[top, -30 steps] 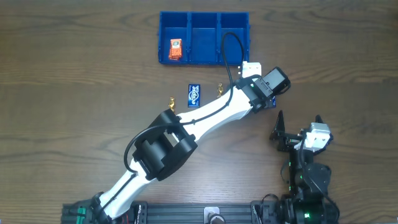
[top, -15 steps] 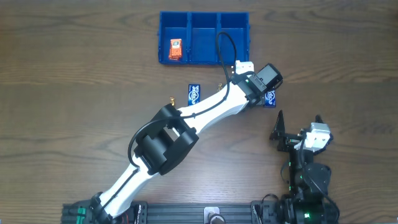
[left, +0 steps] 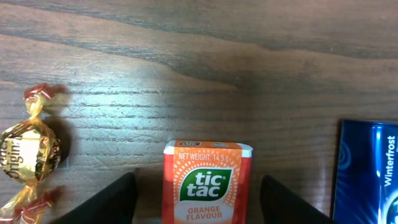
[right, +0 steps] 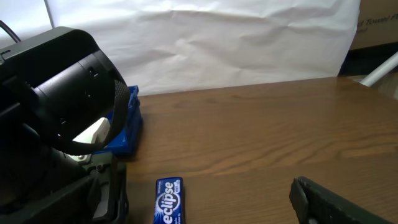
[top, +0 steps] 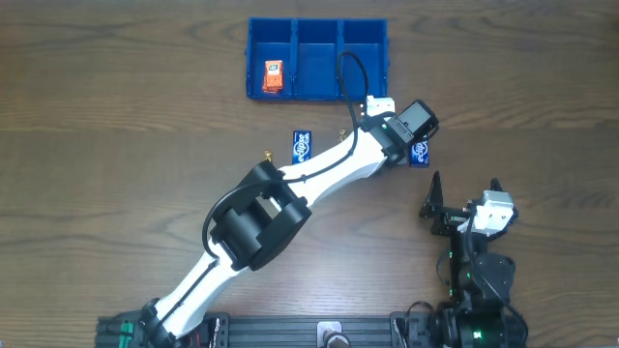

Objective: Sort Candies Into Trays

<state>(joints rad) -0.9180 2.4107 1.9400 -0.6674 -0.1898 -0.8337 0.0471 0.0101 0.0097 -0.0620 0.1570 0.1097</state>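
An orange mint box (left: 208,180) lies on the wood between the fingers of my left gripper (left: 196,202), which is open with a gap on either side of the box. Beside it lie a gold-wrapped candy (left: 28,149) and a blue gum pack (left: 370,168). From above, the left arm stretches across to the right of centre, its gripper (top: 398,130) just below the blue three-compartment tray (top: 317,92). A second orange box (top: 274,77) rests in the tray's left compartment. My right gripper (top: 462,198) stands open near its base, with a blue gum pack (right: 169,200) ahead of it.
Another blue gum pack (top: 302,147) and a small gold candy (top: 268,155) lie below the tray, left of the arm. The left arm's wrist (right: 62,93) looms close in the right wrist view. Bare wood lies to the left and far right.
The left gripper has shifted slightly left and toward the tray, uncovering more of the blue gum pack beside it. The right arm has stayed still.
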